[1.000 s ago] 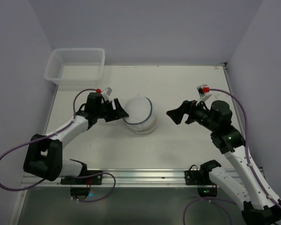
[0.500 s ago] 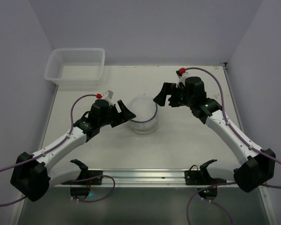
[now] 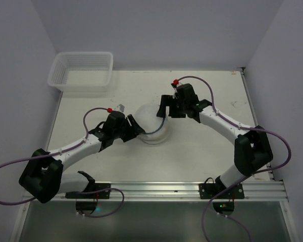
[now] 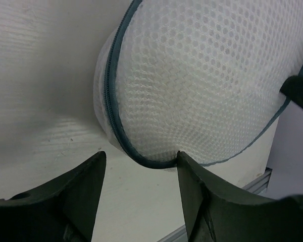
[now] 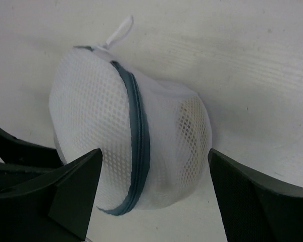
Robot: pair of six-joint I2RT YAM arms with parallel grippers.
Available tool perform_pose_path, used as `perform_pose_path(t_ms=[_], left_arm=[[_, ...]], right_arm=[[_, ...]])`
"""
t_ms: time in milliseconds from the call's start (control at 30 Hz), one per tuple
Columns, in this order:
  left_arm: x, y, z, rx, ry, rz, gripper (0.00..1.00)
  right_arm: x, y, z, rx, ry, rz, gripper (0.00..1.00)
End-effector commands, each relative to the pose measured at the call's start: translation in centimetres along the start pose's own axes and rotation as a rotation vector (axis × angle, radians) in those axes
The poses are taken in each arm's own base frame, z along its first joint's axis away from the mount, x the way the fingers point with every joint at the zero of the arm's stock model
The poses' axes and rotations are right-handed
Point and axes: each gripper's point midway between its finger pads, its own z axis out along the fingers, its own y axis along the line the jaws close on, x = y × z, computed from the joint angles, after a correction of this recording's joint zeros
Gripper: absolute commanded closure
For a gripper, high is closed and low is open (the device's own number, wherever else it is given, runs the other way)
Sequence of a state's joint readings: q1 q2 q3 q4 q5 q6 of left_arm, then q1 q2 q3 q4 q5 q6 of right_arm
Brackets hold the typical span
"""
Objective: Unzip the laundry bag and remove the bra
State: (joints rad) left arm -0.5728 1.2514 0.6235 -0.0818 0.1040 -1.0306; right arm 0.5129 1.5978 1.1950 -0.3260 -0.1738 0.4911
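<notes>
The laundry bag (image 3: 152, 126) lies near the middle of the table (image 3: 207, 151), zipped shut, its grey-blue zip (image 5: 139, 136) running unbroken around the seam between the two mesh halves. Seen from above, the left gripper (image 3: 137, 129) sits at the bag's 8 o'clock and the right gripper (image 3: 164, 106) at its 1 o'clock. I'd judge they flank it so one can pin it while the other works the zip.

Both pairs of fingers are open, the right wide and the left only partly, with nothing between them. In the left wrist view the low curve of the rim sits right at the fingertips, though I cannot tell whether they touch it. The right wrist view frames the whole bag, with a white loop (image 5: 119, 30) sticking out at its 11 o'clock (the zip pull itself I cannot make out). The bra is not discernible through the mesh. The white basket (image 3: 82, 75) stands well apart, in the table's 10 o'clock corner.
</notes>
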Motion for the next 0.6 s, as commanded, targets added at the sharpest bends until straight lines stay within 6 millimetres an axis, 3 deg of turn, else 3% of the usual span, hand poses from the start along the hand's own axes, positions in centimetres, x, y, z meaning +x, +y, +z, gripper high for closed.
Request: perform_pose_path(t_ms=[0,200,233,300,333,367,433,567], left_arm=[[-2.4,-0.2,1.0,-0.017,-0.097,0.038,0.39],[-6.9,-1.6,1.7,-0.013,-0.161,0.166,0.38],[-8.1,-2.5,1.6,-0.002,-0.183,0.201,0.37],[-9.0,-2.6,2.2,0.009,-0.174,0.232,0.35],[-10.3,-4.0,2.1,0.050,-0.209,0.241,0.32],[-10.4,-4.2,2.6,0.065,-0.196,0.245,0.31],[-11.5,-5.9,2.8,0.112,-0.218,0.265,0.28],[-11.6,-7.1,3.4,0.150,-0.193,0.260,0.20]], right_arm=[[1.8,-0.1,-0.5,-0.005,0.008,0.004,0.16],[7.1,0.3,-3.0,-0.063,0.056,0.022,0.33],[8.6,0.6,-3.1,-0.075,0.081,0.020,0.34],[9.6,1.7,-3.6,-0.114,0.101,0.014,0.34],[9.9,2.4,-3.7,-0.137,0.107,0.019,0.34],[10.5,3.1,-3.7,-0.162,0.121,0.012,0.34],[10.4,4.4,-3.8,-0.206,0.124,0.009,0.33],[9.3,5.5,-3.9,-0.223,0.105,-0.008,0.29]])
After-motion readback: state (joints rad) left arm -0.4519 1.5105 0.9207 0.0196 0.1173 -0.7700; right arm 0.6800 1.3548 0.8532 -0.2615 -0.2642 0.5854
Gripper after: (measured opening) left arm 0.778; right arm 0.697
